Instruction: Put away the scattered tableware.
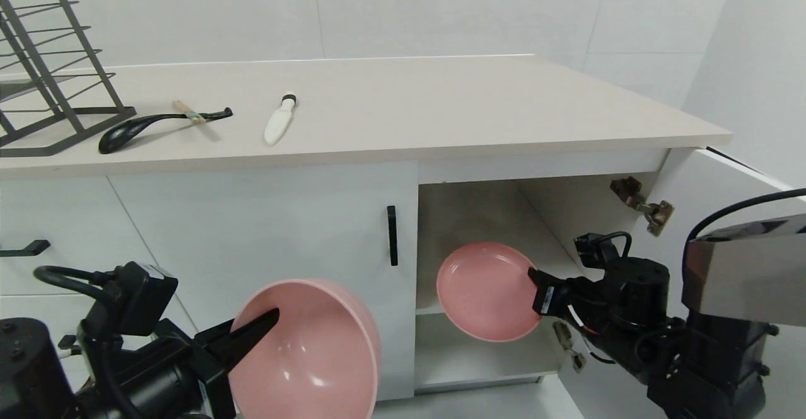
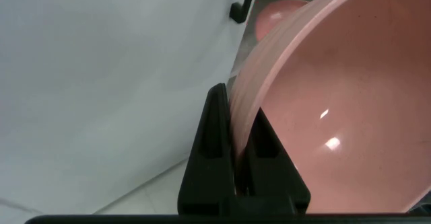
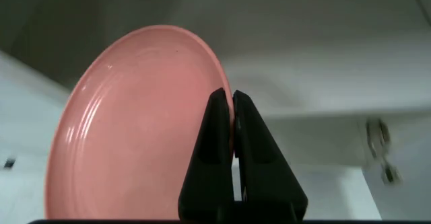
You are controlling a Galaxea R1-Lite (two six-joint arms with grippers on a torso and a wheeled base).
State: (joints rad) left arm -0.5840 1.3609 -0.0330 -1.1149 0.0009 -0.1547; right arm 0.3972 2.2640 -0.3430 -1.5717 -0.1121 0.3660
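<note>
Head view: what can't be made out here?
Head view: pink plate hides part of the cabinet interior.
Head view: pink bowl has its lower rim cut off by the bottom edge.
Head view: rack is cut off by the left edge.
Head view: wooden stick by black spoon is too small to identify.

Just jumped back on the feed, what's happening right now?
Both arms are loaded. The left gripper has its jaws shut on the rim of a pink bowl, held low in front of the closed door. The right gripper clamps a pink plate by its edge at the mouth of the open cabinet. On the counter, a black spoon and a white utensil lie near the rack, not yet put away.
</note>
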